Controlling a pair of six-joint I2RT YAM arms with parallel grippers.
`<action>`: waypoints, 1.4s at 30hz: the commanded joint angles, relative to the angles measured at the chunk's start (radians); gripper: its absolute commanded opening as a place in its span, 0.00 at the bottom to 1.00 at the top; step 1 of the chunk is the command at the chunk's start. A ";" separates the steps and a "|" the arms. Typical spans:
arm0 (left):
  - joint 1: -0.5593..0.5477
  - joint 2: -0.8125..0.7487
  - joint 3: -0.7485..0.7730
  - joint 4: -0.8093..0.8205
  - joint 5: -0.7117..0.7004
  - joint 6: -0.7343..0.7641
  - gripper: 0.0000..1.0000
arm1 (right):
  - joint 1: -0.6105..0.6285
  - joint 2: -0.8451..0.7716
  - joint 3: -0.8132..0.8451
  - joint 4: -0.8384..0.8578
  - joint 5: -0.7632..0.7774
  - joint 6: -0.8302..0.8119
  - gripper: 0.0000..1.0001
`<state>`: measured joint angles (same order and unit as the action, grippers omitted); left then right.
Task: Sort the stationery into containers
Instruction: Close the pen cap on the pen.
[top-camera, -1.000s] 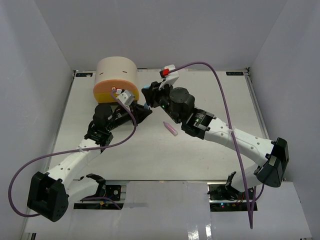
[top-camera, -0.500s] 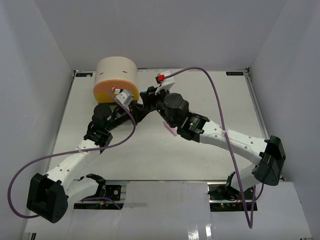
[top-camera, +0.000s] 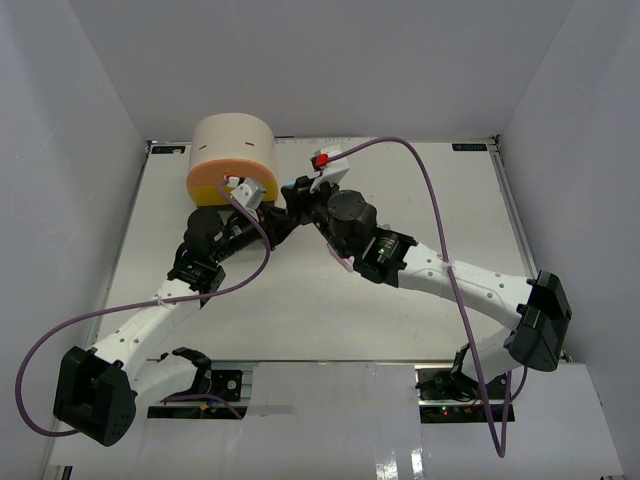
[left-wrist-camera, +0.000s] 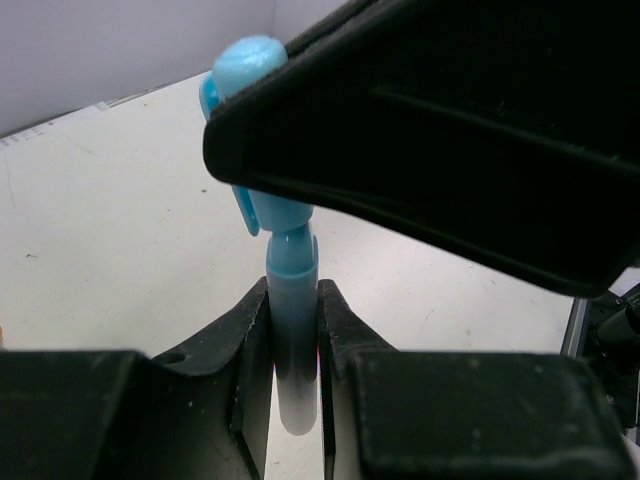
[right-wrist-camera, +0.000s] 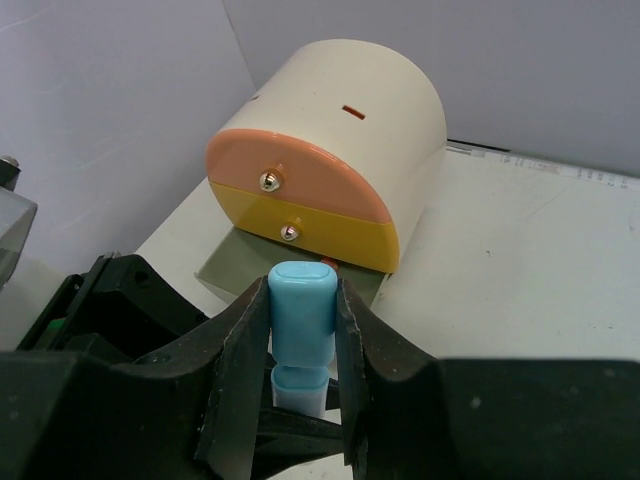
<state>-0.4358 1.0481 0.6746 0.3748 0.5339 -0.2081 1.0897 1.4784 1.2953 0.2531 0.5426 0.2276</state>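
Operator: Status of the left gripper (left-wrist-camera: 294, 335)?

Technician: Jaws narrow, clamped on the barrel of the blue pen (left-wrist-camera: 283, 215). The pen stands upright between the fingers.

Operator: And the right gripper (right-wrist-camera: 302, 335)?

Technician: Also narrow, gripping the cap end of the same pen. Both grippers meet above the table (top-camera: 430, 210), just near and right of the cabinet (right-wrist-camera: 350, 110).

Operator: Cabinet condition?

Technician: It sits at the far left. The orange drawer (right-wrist-camera: 310, 165) and yellow drawer (right-wrist-camera: 335, 225) are closed. The grey-green drawer (right-wrist-camera: 225, 265) is pulled out toward the near side.

Operator: Other stationery?

Technician: A pink pen (top-camera: 344, 264) lies on the table, partly hidden under the right arm.
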 joint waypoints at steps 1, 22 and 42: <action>-0.006 -0.022 -0.013 0.032 -0.005 -0.020 0.00 | 0.010 -0.032 -0.024 0.061 0.039 -0.001 0.10; -0.006 -0.020 -0.015 0.214 0.021 -0.060 0.00 | 0.059 -0.070 -0.088 0.048 0.082 0.041 0.25; -0.006 -0.003 -0.036 0.222 0.044 -0.051 0.00 | 0.088 -0.190 -0.117 0.003 0.082 0.013 0.75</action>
<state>-0.4461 1.0550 0.6353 0.5621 0.5652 -0.2703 1.1679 1.3628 1.1820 0.2401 0.6144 0.2516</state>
